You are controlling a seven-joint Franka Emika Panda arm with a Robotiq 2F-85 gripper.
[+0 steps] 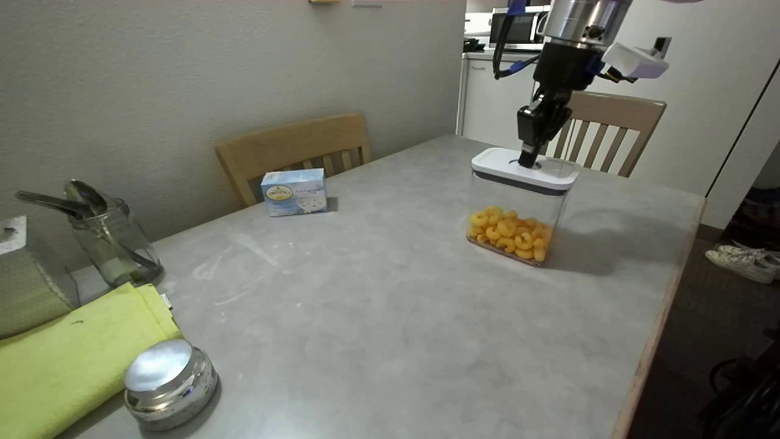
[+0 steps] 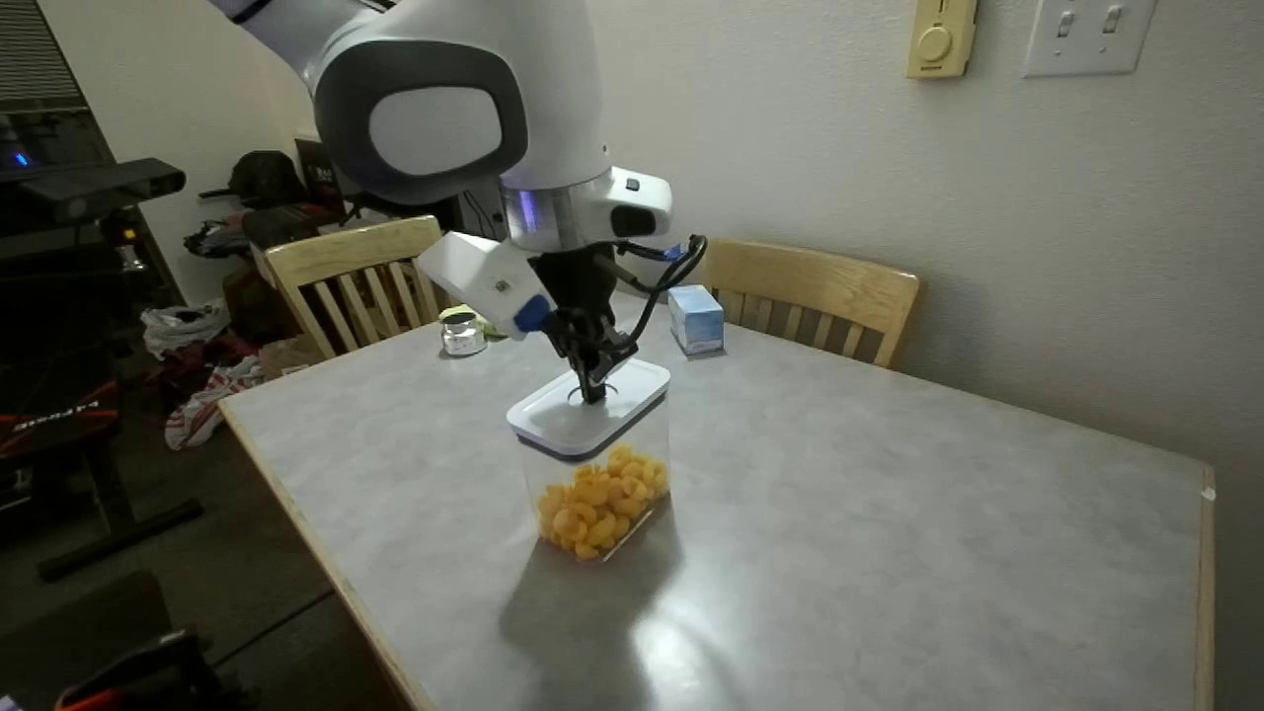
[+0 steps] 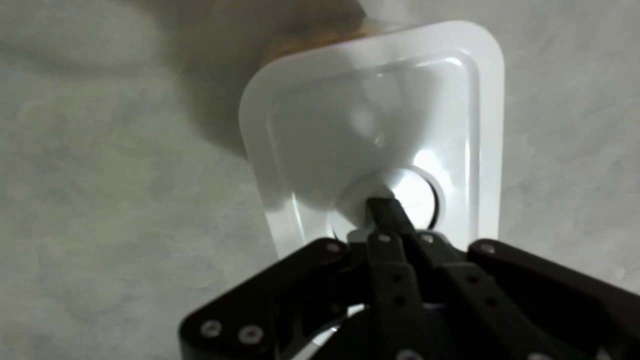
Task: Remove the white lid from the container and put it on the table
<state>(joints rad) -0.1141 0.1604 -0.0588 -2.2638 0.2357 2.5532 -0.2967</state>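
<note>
In an exterior view, right of centre, the lid (image 1: 510, 167) is still capping the container (image 1: 518, 201), which is standing upright on the table (image 1: 365, 305). The gripper (image 1: 528, 163) is pointing down at the lid's middle, fingers pressed together, grasping nothing.

In an exterior view, the snacks (image 2: 597, 504) are lying in the container near the frame's middle, and the lid is sitting level above them: no removal is showing here either.

In the wrist view, lower centre, the joined tips are covering part of the button (image 3: 414, 197); whether they are touching it, I cannot tell. Probably the step is releasing the lid; gripping, lifting and setting it on the table are all remaining.
</note>
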